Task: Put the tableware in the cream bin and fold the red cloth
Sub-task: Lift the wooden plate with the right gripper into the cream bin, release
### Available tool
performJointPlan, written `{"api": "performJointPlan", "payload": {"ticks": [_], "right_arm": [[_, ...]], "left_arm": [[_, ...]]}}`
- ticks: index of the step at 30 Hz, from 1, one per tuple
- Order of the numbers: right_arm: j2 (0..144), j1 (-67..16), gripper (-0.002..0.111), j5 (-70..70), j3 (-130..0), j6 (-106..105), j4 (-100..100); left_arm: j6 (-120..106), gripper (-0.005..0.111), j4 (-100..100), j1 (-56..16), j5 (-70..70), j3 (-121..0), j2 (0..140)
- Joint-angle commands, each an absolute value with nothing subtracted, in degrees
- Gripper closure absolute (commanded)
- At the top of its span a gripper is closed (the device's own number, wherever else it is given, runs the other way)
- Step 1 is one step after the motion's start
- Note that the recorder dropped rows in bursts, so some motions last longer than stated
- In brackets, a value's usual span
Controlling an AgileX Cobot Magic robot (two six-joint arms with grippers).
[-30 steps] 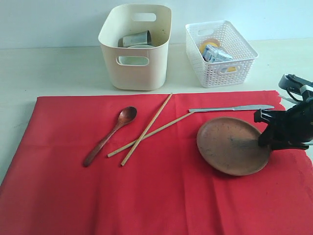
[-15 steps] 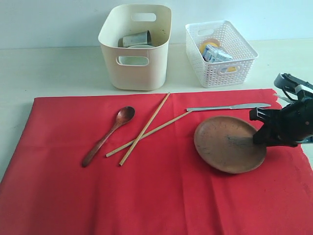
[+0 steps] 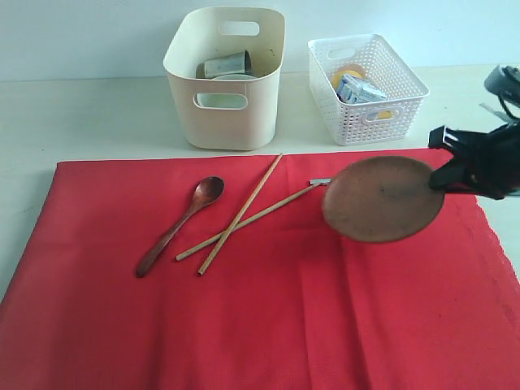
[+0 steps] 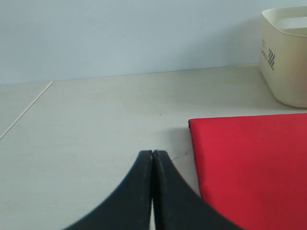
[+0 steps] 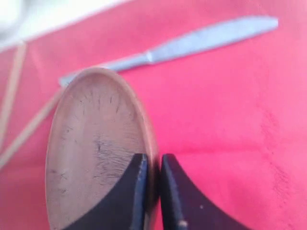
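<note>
The way from plate (image 3: 382,199) to cream bin (image 3: 227,132) lies open, white basket (image 3: 349,123) alongside.

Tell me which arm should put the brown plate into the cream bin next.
Right. The right gripper is shut on the round brown plate, holding it tilted above the red cloth, with the cream bin beyond. The left gripper is shut and empty, off the cloth's corner.
</note>
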State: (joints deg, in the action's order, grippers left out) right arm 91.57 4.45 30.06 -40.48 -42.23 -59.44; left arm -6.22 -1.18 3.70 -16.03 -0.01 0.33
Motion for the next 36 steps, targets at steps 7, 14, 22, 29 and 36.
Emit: {"api": "performJointPlan", "payload": {"ticks": [7, 14, 22, 29, 36], "right_arm": [[86.0, 4.6, 0.108, 37.8, -40.4, -57.8, -85.8], [87.1, 4.6, 0.108, 39.7, -43.4, -71.9, -99.9], [96.2, 0.0, 0.108, 43.1, -57.3, -70.4, -99.9], [107.8, -8.0, 0.108, 37.9, -72.3, -69.3, -99.9], [122.0, -11.3, 0.108, 35.9, -89.8, -63.8, -99.9]], "left_arm": [[-5.8, 0.105, -1.4, 3.4, -15.7, 0.0, 0.0], [-5.8, 0.105, -1.4, 3.4, -15.7, 0.0, 0.0], [-5.8, 0.105, -1.4, 3.4, -15.7, 0.0, 0.0], [-5.8, 0.105, -1.4, 3.4, -15.7, 0.0, 0.0], [-5.8, 0.105, -1.4, 3.4, -15.7, 0.0, 0.0]]}}
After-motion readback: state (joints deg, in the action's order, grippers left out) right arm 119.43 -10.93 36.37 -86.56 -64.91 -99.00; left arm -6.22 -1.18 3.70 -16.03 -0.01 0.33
